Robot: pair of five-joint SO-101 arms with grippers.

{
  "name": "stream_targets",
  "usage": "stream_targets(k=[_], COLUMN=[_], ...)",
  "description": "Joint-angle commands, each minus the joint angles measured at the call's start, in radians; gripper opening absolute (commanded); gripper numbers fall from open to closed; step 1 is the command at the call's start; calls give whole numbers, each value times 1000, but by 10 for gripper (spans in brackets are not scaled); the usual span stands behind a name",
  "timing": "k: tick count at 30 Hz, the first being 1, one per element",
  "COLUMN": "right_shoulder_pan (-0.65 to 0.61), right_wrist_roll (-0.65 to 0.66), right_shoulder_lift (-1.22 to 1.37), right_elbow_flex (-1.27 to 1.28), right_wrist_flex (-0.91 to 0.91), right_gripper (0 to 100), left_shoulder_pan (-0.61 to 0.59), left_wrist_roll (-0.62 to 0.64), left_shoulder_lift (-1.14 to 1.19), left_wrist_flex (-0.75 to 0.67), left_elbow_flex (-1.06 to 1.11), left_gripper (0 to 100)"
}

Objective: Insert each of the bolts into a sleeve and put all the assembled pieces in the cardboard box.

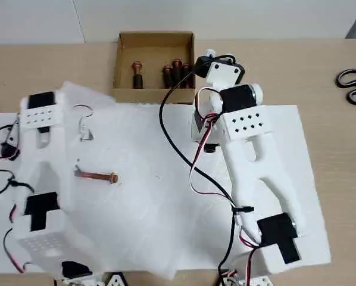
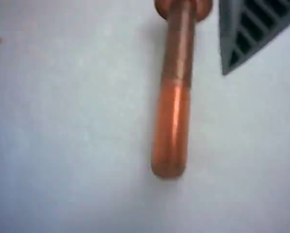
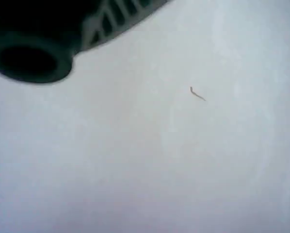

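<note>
One loose bolt [image 2: 171, 121], four pieces [image 1: 166, 75] in box [image 1: 124, 44]

Bright, even light from overhead falls on the tabletop [image 1: 333, 149]. The white sheet [image 1: 148, 202] comes close to washing out and carries only faint, soft shadows. In the left wrist view the bolt [image 2: 171, 126] shows a pale glare stripe along its shaft. The box [image 1: 124, 59] is dimmer inside.

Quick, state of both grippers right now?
Left gripper: cannot be told; a bolt lies close beside it.
Right gripper: cannot be told; a dark sleeve sits against it.
</note>
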Motion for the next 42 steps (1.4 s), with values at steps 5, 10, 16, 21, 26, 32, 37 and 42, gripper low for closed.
stream_targets(k=[5,10,16,21,26,32,37,42], right_shoulder_pan=[13,10,13,12,13,10,8,8], right_wrist_roll=[11,11,9,8,8,6,14,14], right_shoulder_lift=[-58,-58,-58,-58,-58,-58,-58,-58], right_elbow_flex=[-29,-29,-29,-29,-29,-26,-26,-26], right_wrist_flex=[-4,-4,-18,-18,-18,-15,-8,-16], right_gripper=[3,3,3,3,3,3,3,3], left_shoulder_pan=[-166,-157,-106,-80,0,40,71,92], left_wrist_roll=[-574,-988,-1122,-1309,-1783,-2102,-2341,-2582], left_shoulder_lift=[-69,-60,-68,-66,-68,-60,-60,-66], left_wrist_flex=[25,25,25,26,26,25,25,25], left_elbow_flex=[-205,-311,-311,-294,-237,-234,-232,-151], left_gripper=[345,241,141,141,141,141,141,142])
